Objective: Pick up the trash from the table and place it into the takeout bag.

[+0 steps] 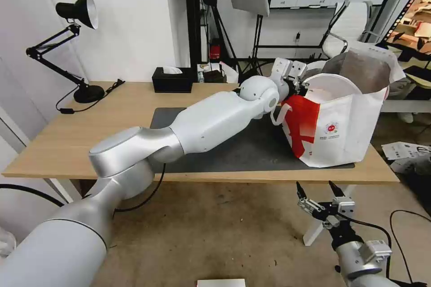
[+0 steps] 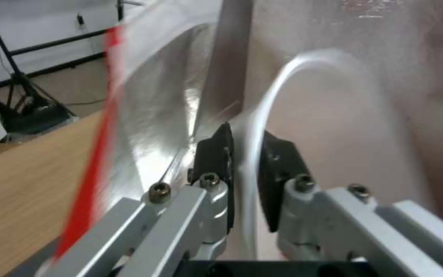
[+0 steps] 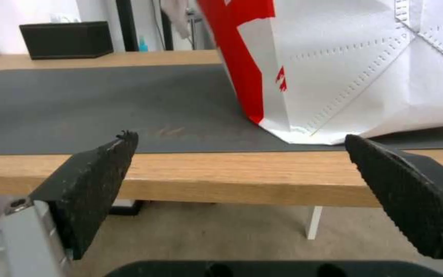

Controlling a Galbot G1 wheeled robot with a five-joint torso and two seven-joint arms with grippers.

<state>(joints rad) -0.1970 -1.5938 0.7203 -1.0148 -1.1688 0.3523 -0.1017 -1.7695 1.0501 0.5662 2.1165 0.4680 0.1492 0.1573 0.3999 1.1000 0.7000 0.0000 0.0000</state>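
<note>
The takeout bag (image 1: 341, 130), white and red with silver foil lining, stands on the right end of the dark grey mat (image 1: 242, 148) on the light-wood table (image 1: 67, 134). My left arm stretches across the table, and my left gripper (image 1: 296, 81) sits at the bag's near rim. In the left wrist view my left gripper (image 2: 247, 142) is opening around the rim of a white bowl, with the foil lining (image 2: 165, 115) beside it. My right gripper (image 1: 318, 188) hangs open below the table's front edge, facing the bag (image 3: 334, 69); nothing lies between its fingers (image 3: 237, 142). The trash is the white bowl in the bag's mouth.
A black tissue box (image 1: 172, 80) stands at the table's back edge. A black desk lamp (image 1: 76, 13) with its cable occupies the back left corner. Light stands and a chair (image 1: 354, 27) crowd the room behind. Papers (image 1: 404, 149) and cables lie on the floor to the right.
</note>
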